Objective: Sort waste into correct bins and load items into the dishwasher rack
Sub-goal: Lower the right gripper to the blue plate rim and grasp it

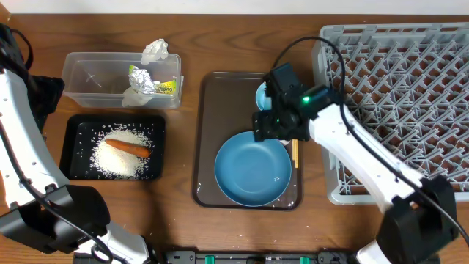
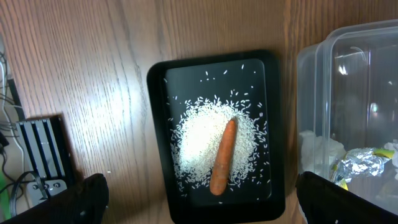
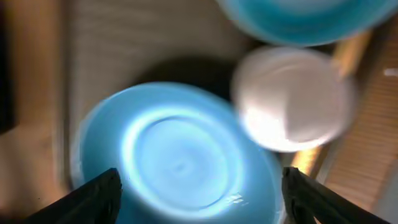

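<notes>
An orange carrot (image 1: 128,148) (image 2: 222,157) lies on loose white rice (image 1: 113,160) (image 2: 198,146) in the black tray (image 1: 73,147) (image 2: 158,124). The clear tub (image 1: 88,73) (image 2: 348,93) holds the foil wrapper (image 1: 143,77) (image 2: 364,158) and white tissues (image 1: 154,50). My left gripper (image 2: 202,199) is open and empty, high above the black tray. My right gripper (image 1: 275,128) (image 3: 199,199) is open and empty over the large blue plate (image 1: 253,169) (image 3: 180,162). In its blurred view a white cup (image 3: 292,99), small light blue bowl (image 1: 261,95) (image 3: 298,18) and chopsticks (image 1: 295,152) lie beyond.
The plate, bowl and chopsticks sit on a brown serving tray (image 1: 209,110). The grey dishwasher rack (image 1: 410,88) fills the right side, right next to the tray. A dark box with cables (image 2: 43,149) lies in front of the black tray.
</notes>
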Action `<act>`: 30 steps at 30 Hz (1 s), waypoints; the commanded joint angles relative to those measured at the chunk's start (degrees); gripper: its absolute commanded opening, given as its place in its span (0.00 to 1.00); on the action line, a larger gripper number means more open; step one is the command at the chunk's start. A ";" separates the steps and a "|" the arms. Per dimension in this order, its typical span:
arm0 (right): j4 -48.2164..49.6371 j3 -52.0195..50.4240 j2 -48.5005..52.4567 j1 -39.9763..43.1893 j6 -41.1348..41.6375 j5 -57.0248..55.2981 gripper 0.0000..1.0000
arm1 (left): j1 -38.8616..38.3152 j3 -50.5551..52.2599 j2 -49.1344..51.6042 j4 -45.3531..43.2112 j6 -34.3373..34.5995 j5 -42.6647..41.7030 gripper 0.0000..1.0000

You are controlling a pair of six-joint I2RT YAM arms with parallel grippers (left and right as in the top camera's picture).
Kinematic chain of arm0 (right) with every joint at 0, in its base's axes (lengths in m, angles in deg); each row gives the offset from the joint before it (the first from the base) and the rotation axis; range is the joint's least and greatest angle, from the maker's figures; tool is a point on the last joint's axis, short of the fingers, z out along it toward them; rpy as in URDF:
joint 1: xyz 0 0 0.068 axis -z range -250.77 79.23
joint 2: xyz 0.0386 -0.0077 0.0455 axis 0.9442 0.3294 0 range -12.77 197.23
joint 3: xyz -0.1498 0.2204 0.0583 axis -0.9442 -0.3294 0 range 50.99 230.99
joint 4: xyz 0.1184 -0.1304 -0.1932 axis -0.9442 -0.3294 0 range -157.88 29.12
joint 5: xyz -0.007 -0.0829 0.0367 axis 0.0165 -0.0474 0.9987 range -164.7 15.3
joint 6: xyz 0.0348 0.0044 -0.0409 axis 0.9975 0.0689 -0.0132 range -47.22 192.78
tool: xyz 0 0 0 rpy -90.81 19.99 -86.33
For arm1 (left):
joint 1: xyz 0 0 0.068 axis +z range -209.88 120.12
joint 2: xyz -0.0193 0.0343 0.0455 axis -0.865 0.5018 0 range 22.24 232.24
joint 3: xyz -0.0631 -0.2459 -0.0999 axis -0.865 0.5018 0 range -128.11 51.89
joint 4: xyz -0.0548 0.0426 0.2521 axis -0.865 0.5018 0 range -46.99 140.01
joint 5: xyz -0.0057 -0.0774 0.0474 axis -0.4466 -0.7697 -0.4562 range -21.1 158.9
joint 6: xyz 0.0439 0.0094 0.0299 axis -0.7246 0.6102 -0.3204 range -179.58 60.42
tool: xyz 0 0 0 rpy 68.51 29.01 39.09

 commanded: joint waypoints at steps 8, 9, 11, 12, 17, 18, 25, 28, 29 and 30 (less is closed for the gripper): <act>6.51 0.81 1.44 -16.35 0.87 3.65 0.78 | 0.17 -0.37 -0.04 0.26 0.31 1.14 0.98; 7.32 0.81 2.08 -17.70 2.47 2.40 0.77 | 0.17 -0.37 -0.04 0.26 0.31 1.14 0.98; 8.61 0.81 3.67 -20.28 4.42 -0.37 0.74 | 0.17 -0.37 -0.04 0.26 0.31 1.14 0.98; 9.05 0.81 4.87 -21.62 4.94 -1.66 0.73 | 0.17 -0.37 -0.04 0.26 0.31 1.14 0.98; 10.25 0.81 10.71 -25.57 4.85 -2.08 0.71 | 0.17 -0.37 -0.04 0.26 0.31 1.14 0.98; 10.32 0.81 11.72 -26.05 4.85 -2.08 0.71 | 0.17 -0.37 -0.04 0.26 0.31 1.14 0.98; 10.10 0.81 17.20 -28.00 4.87 -2.19 0.67 | 0.17 -0.37 -0.04 0.26 0.33 1.14 0.98; 10.01 0.83 17.20 -28.00 4.87 -2.47 0.57 | 0.17 -0.37 -0.04 0.26 0.31 1.14 0.98; 10.05 0.85 17.18 -28.00 4.87 -2.47 0.49 | 0.17 -0.37 -0.04 0.26 0.31 1.14 0.98; 10.05 0.85 17.18 -28.00 4.90 -2.47 0.43 | 0.17 -0.37 -0.04 0.26 0.31 1.14 0.98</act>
